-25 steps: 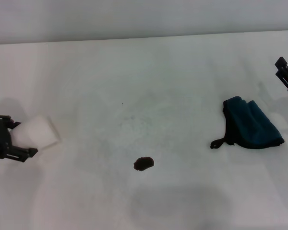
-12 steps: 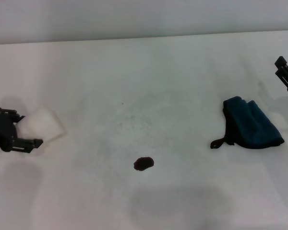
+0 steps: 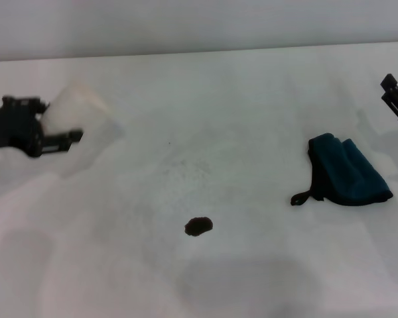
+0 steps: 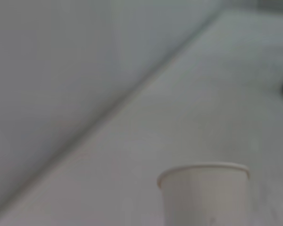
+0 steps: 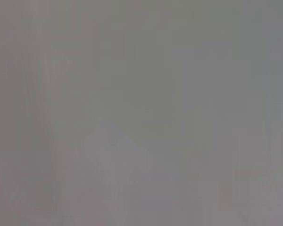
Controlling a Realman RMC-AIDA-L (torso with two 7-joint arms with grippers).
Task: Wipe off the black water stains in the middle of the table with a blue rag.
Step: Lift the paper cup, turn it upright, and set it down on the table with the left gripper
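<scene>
**Left gripper holds a white cup at the far left; rag and stain lie untouched**

At the far left of the head view, the left gripper [image 3: 61, 130] is raised over the table [image 3: 205, 99], its jaws clamped on a white cup [image 3: 76, 109]. The left wrist view shows the cup [image 4: 205, 195] upright, rim uppermost, with the table edge and a grey wall beyond it.

Toward the middle, nearer the front edge, sit the black water stains [image 3: 198, 226]: one small dark oval blotch with uneven edges, lying bare on the white surface, well apart from both grippers.

Further right lies the blue rag [image 3: 347, 171], a crumpled teal cloth with black edging and a small loop tag trailing from its left side. It rests flat on the table, well apart from the blotch.

At the far right edge, the right gripper [image 3: 397, 99] hangs above and beyond the rag, not touching it; only part of it shows, so whether its jaws are apart or together cannot be told. The right wrist view shows only blank grey
</scene>
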